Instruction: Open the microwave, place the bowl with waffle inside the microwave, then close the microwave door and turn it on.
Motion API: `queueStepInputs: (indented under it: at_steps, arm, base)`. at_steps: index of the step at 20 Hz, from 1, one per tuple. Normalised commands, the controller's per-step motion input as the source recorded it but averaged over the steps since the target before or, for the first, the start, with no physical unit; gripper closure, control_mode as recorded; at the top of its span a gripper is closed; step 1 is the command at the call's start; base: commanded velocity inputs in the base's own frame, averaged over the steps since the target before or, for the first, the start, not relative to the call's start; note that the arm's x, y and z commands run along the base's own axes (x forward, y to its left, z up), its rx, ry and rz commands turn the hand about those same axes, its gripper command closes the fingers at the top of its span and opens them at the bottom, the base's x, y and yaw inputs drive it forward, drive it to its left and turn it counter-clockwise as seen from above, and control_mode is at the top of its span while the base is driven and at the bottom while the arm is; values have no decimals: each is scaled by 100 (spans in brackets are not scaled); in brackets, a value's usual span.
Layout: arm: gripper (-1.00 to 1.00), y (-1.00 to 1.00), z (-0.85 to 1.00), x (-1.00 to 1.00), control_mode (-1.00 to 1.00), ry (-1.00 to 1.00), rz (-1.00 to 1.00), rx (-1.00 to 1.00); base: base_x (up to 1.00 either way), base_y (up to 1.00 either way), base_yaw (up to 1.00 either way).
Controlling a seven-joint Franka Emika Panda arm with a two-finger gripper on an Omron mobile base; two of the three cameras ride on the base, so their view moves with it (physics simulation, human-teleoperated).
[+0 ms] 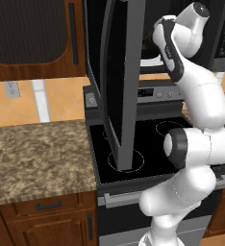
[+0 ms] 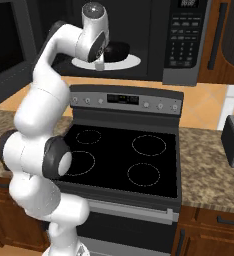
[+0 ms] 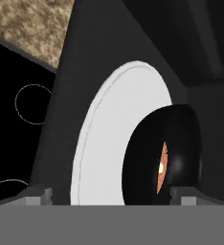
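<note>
Bowl set inside the microwave, door not yet closed

The bowl with waffle (image 2: 118, 50) sits on the white turntable (image 2: 129, 62) inside the microwave (image 2: 186, 65). The end effector (image 3: 111, 194) hangs beside it, fingers spread wide, holding nothing. Placing looks done; next the arm must back out and swing the open microwave door (image 1: 115, 91) shut by its edge.

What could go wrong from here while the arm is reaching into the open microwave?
The bowl with waffle sits toward the edge of the white turntable, so pulling back carelessly could drag or tip it. The microwave door stands wide open beside the arm; swinging out could strike it. The gripper has released the bowl.
</note>
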Motion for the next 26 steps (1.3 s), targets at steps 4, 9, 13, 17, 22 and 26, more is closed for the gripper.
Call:
queueStepInputs:
  at_steps: [4, 9, 13, 17, 22, 26]
  arm:
    - [-100, 3, -34, -100, -100, -38, 0, 0]
    - [-100, 0, 15, -100, -100, -23, 0, 0]
    - [-100, -7, 22, -100, -100, 6, -2, -3]
    - [-100, -23, 10, -100, -100, 37, -9, -15]
    - [-100, -28, -3, -92, -100, 34, -13, -17]
    - [-100, -27, -29, -41, -100, 19, -17, -19]
  base:
    - [0, 0, 0]
    - [0, 0, 0]
    - [0, 0, 0]
    - [0, 0, 0]
    - [0, 0, 0]
    - [0, 0, 0]
